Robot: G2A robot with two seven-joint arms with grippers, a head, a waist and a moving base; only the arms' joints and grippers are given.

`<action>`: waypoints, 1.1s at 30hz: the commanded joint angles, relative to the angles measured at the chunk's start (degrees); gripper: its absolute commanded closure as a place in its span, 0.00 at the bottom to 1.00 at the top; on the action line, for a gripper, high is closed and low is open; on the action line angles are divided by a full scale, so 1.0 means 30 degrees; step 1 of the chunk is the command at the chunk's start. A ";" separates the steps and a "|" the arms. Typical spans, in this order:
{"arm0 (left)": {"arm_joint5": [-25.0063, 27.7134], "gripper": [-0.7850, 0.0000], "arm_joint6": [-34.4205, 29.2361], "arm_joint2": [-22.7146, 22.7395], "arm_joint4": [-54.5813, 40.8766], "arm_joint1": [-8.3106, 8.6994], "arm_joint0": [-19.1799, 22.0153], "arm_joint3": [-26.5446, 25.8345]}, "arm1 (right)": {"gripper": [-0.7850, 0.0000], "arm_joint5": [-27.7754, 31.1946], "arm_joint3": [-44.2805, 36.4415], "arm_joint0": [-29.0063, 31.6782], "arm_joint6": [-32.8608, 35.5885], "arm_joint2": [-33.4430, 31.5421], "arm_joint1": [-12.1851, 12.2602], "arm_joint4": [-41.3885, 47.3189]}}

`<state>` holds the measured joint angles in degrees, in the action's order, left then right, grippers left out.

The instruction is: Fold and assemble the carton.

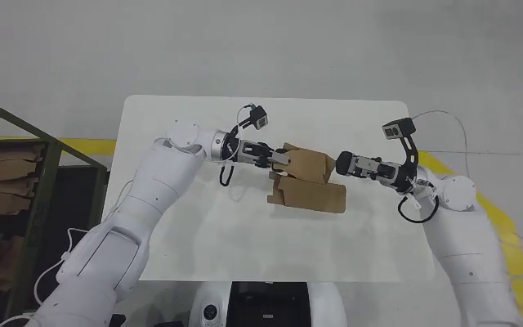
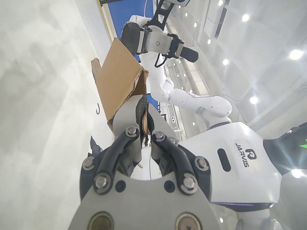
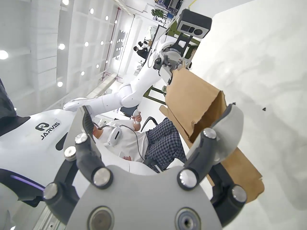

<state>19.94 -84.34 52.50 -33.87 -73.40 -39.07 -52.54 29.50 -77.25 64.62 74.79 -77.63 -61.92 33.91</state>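
- Top view: a brown corrugated cardboard carton point(image 1: 306, 181), partly folded, is held above the middle of the white rectangular table point(image 1: 204, 237). One section is raised between the two arms, and a flatter section hangs above the tabletop on the robot's side.
- The left gripper point(image 1: 279, 159) meets the carton at its left end, and the right gripper point(image 1: 337, 162) meets it at the opposite end, so the carton is between them.
- Left wrist view: the left gripper point(image 2: 144, 113) has its fingers pressed together on a thin cardboard flap at the carton's point(image 2: 117, 77) near edge. The torn corrugated edge shows just beyond the fingertips, and a broad panel tilts up away from them.
- Right wrist view: the right gripper point(image 3: 158, 113) is spread wide. One grey finger point(image 3: 227, 125) lies against the carton's point(image 3: 191, 99) open end, and the other stands well apart from the cardboard, so it pinches nothing.
- A green metal rack point(image 1: 37, 159) holding flat brown cardboard sheets stands beside the table, off its left side.
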 commanded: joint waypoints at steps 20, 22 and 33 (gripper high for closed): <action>0.0140 1.00 0.0139 -0.0464 -0.0519 -0.0008 0.0254 0.0258 | 0.00 -0.0267 0.1436 -0.0953 0.0267 0.2747 0.0240 0.1523; 0.0161 1.00 0.0160 -0.0447 -0.0506 0.0020 0.0257 0.0248 | 0.00 -0.0226 0.1640 -0.1069 0.0226 0.2975 0.0239 0.1649; 0.0176 1.00 0.0176 -0.0411 -0.0479 0.0176 0.0112 0.0123 | 0.10 -0.0759 0.2854 -0.1836 0.0761 0.3920 -0.0023 0.4430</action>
<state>20.44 -83.85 51.29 -35.33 -72.89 -38.71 -52.13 27.46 -69.05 59.32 76.83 -65.98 -61.91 46.56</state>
